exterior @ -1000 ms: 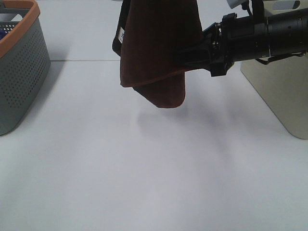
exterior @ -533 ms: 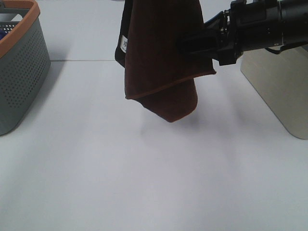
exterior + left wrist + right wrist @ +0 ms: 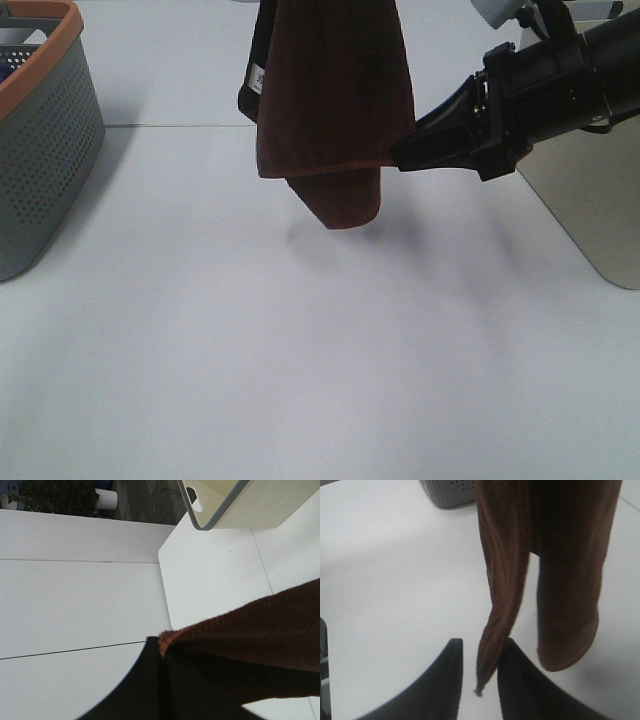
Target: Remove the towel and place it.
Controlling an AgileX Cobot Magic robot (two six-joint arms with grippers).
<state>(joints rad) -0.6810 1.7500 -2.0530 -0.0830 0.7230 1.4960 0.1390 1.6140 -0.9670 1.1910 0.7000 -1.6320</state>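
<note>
The towel (image 3: pixel 335 100) hangs in the air from the top centre of the high view. It is folded over itself, with its lowest fold clear of the white desk (image 3: pixel 300 360) and a faint shadow beneath it. A small white tag (image 3: pixel 258 78) shows on its left edge, beside a dark part that I cannot identify. In the left wrist view the left jaws are pressed together on a bunched edge of the cloth (image 3: pixel 250 630). The right arm (image 3: pixel 570 90) reaches in from the right of the high view, with its tips at the towel's right hem. In the right wrist view the right jaws are only narrowly apart. A thin hanging strip of the cloth (image 3: pixel 492 620) runs down between them, close against one finger and clear of the other, so they are not clamped on it. A grey perforated basket with an orange rim (image 3: pixel 50 150) stands at the far left of the high view, with a scrap of something dark blue just inside its rim. A cream basket (image 3: pixel 590 210) stands at the right edge. The left wrist view shows its grey rim and handle hole, but I cannot tell what it holds.
</note>
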